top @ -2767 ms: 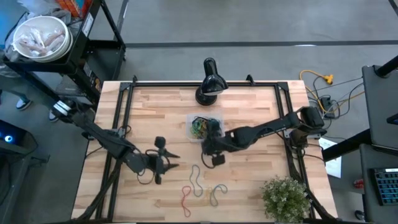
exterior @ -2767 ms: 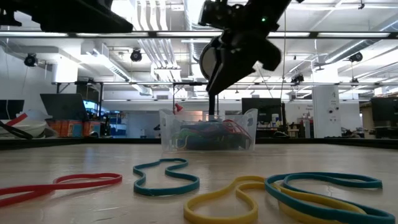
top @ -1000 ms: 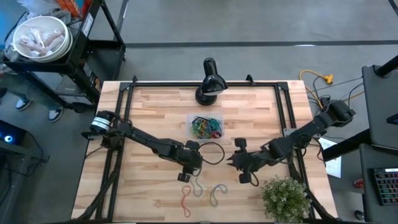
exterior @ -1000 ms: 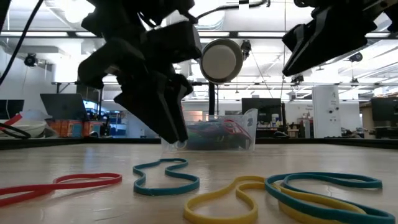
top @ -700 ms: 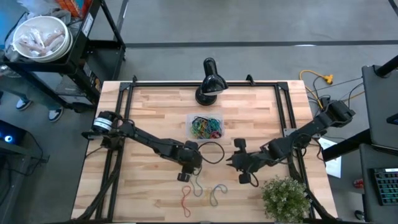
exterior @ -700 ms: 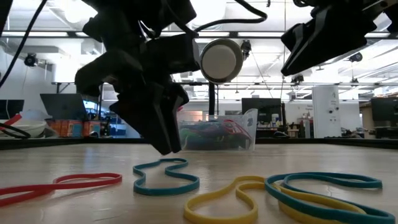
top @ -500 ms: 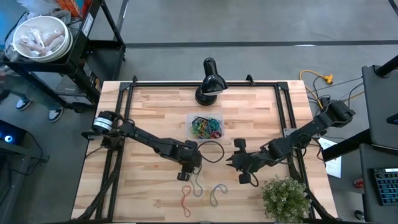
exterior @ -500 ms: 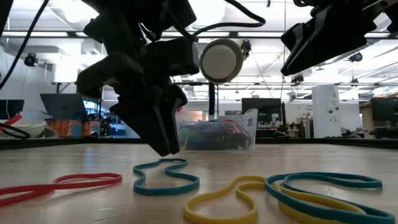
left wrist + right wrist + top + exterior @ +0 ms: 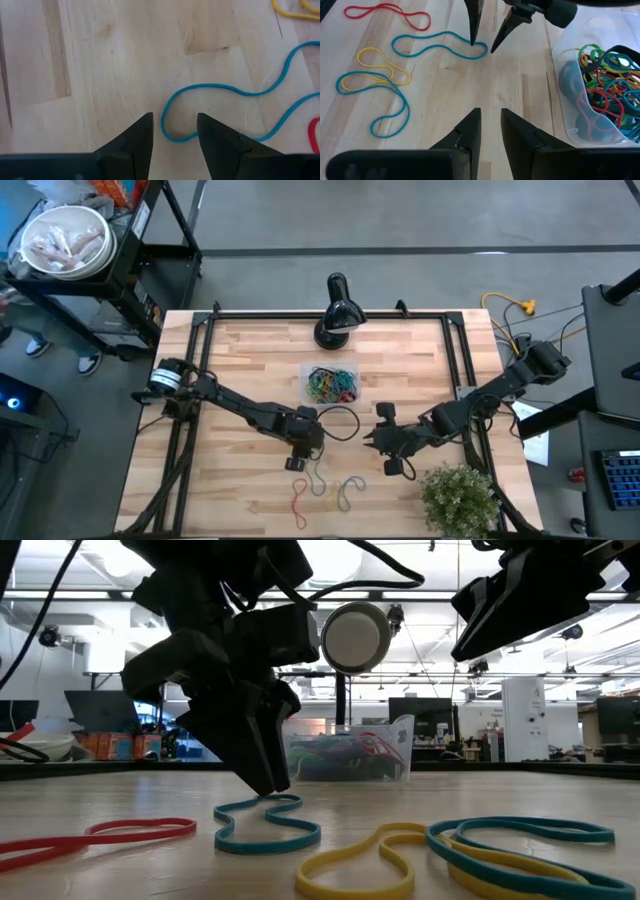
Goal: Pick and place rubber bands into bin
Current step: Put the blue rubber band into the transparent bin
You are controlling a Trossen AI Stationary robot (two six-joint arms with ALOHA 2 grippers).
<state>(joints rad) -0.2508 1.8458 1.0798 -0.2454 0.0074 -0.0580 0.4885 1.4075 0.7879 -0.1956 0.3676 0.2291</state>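
In the low view, the foreground of the frame holds loose rubber bands on the table [image 9: 120, 802]: a yellow band [image 9: 360, 862] at bottom centre, overlapped at the right by a teal band [image 9: 520, 840], and a red band [image 9: 95, 837] at bottom left. Just behind them, left of centre, lies the blue band [image 9: 265, 823].

The left gripper [image 9: 268, 775] stands over that band's far loop, tips at or just above the wood. Its wrist view shows the jaws parted and empty, with the loop's curved end [image 9: 172, 122] lying in the gap between the two fingers [image 9: 137, 137].

The right gripper [image 9: 489, 131] hangs higher, at the upper right of the low view. Its jaws are slightly apart and it holds nothing.

Farther back, at mid-frame, sits the bin [image 9: 335, 750], already heaped with coloured bands.

The risks, as I judge them: the band is thin and flat against the wood, so closing jaws could slide over it and pinch nothing, or nudge the loop aside. A lifted band would trail its long tail and could snag the neighbouring bands or drape over the bin wall.
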